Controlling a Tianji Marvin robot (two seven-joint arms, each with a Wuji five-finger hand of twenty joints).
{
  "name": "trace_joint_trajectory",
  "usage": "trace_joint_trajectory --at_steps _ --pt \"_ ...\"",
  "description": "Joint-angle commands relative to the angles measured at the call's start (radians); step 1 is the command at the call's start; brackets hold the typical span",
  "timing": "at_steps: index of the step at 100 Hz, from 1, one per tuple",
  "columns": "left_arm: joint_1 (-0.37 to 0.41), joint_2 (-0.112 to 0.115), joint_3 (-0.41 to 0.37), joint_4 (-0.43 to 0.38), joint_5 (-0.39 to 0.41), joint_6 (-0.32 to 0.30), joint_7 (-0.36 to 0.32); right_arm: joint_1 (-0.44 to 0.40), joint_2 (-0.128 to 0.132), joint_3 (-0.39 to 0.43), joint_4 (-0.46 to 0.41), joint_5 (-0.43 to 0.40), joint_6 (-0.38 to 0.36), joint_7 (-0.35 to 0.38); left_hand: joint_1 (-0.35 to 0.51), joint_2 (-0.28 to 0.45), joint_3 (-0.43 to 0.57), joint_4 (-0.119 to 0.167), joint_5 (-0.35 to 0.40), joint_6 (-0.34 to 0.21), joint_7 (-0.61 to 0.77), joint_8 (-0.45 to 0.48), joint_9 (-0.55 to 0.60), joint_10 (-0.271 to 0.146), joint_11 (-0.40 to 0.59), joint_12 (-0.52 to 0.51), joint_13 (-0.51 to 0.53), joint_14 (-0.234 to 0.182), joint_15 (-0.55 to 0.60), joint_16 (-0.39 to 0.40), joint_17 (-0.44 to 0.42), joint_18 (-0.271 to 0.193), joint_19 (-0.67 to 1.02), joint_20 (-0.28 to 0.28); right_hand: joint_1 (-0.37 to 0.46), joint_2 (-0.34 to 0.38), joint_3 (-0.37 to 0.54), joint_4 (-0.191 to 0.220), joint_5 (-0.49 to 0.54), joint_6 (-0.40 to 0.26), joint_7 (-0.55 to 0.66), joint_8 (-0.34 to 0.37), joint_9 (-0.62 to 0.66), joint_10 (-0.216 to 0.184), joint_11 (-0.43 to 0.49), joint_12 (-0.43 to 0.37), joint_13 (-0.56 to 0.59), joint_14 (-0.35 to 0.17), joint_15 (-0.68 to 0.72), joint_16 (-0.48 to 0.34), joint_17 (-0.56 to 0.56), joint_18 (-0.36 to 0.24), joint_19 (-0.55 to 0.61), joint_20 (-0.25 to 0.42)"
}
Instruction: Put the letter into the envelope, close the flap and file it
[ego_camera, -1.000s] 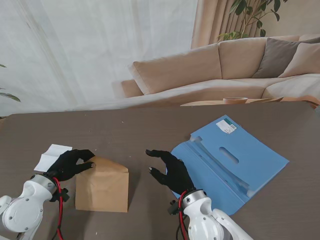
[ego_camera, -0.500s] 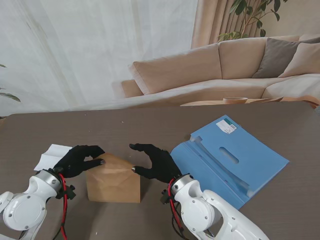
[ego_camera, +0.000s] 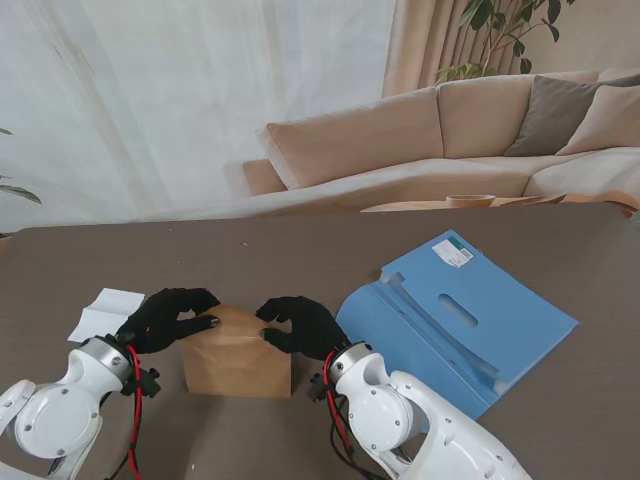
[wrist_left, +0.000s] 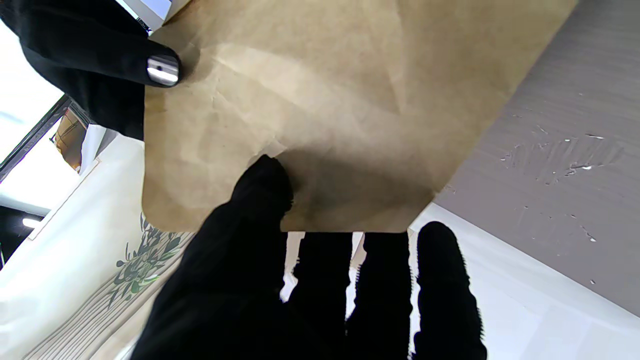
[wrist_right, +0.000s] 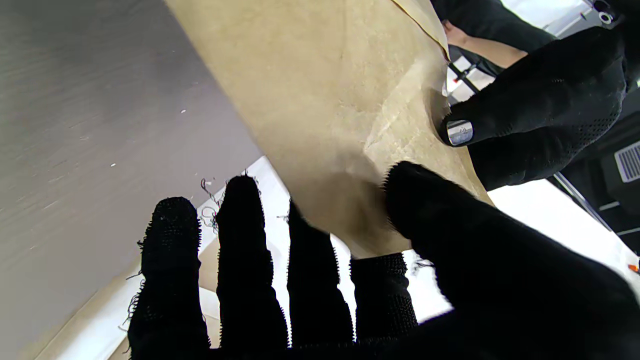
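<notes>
Clearly the bench (ego_camera: 300, 260) carries three paper things, each only one: one blue file folder (ego_camera: 470, 325) lying open on the right, one brown kraft envelope (ego_camera: 240, 352) nearer to me in the middle, and one white letter (ego_camera: 105, 310) at the left, just beside the left hand. I judge the envelope light, thin and easy to crease, so it should be held at its edges near the flap. The left hand (ego_camera: 170, 318) pinches its left far corner between thumb and fingers, and the right hand (ego_camera: 300, 325) pinches the right far corner likewise. The letter looks softer and will bend.
</notes>
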Motion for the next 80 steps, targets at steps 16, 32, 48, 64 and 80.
trace_joint_trajectory --at_steps 16,32,48,64,80 --pt "-0.006 -0.008 0.019 -0.013 -0.007 0.016 -0.013 0.011 -0.019 -0.009 0.013 0.005 -0.021 -0.011 0.048 0.05 0.011 0.006 0.022 -0.024 0.057 0.025 0.008 0.009 0.009 0.009 0.006 0.014 0.006 0.016 -0.019 0.003 0.021 -0.023 0.128 -0.077 0.141 -0.019 0.2 0.01 0.176 0.041 0.289 0.049 0.07 0.064 0.201 0.056 0.186 0.076 0.134 0.037 0.174 0.034" --pt "-0.006 -0.007 0.023 -0.014 -0.013 0.017 -0.016 0.009 -0.022 -0.007 0.012 0.019 -0.014 -0.011 0.051 0.058 -0.007 0.01 0.018 -0.036 0.032 -0.042 -0.005 -0.017 -0.067 0.0 -0.006 0.016 -0.028 -0.004 -0.029 0.001 0.005 -0.04 0.132 -0.098 0.173 -0.024 0.228 0.03 0.216 0.185 0.356 0.103 0.205 0.132 0.307 0.095 0.355 0.139 0.236 0.084 0.322 0.1" --pt "0.0 -0.006 0.013 -0.019 -0.014 0.005 -0.019 -0.002 -0.027 0.002 0.011 0.024 -0.004 -0.03 0.037 0.049 -0.022 0.019 -0.03 -0.028 -0.071 -0.164 -0.073 -0.048 -0.206 -0.029 -0.044 -0.009 -0.074 -0.022 -0.048 -0.01 -0.036 -0.059 0.125 -0.11 0.182 -0.028 0.233 0.043 0.205 0.204 0.407 0.114 0.235 0.143 0.367 0.105 0.405 0.152 0.29 0.103 0.378 0.123" --pt "0.016 -0.004 -0.01 -0.031 -0.034 -0.014 -0.033 -0.022 -0.031 0.022 -0.003 0.011 0.034 -0.06 -0.07 0.007 0.052 0.013 -0.084 -0.003 -0.177 -0.224 -0.178 -0.067 -0.205 -0.103 -0.083 -0.023 -0.123 -0.031 -0.069 -0.02 -0.089 -0.055 0.118 -0.122 0.191 -0.034 0.24 0.06 0.197 0.192 0.437 0.13 0.264 0.154 0.405 0.112 0.45 0.162 0.331 0.113 0.429 0.142" --pt "0.033 -0.001 -0.038 -0.044 -0.056 -0.044 -0.056 -0.04 -0.032 0.038 -0.017 -0.019 0.064 -0.095 -0.199 -0.007 0.158 0.004 -0.104 0.011 -0.241 -0.245 -0.23 -0.062 -0.193 -0.22 -0.104 -0.03 -0.153 -0.04 -0.08 -0.02 -0.127 -0.051 0.123 -0.107 0.165 -0.044 0.232 0.066 0.18 0.16 0.445 0.146 0.286 0.167 0.424 0.116 0.488 0.169 0.356 0.108 0.472 0.159"
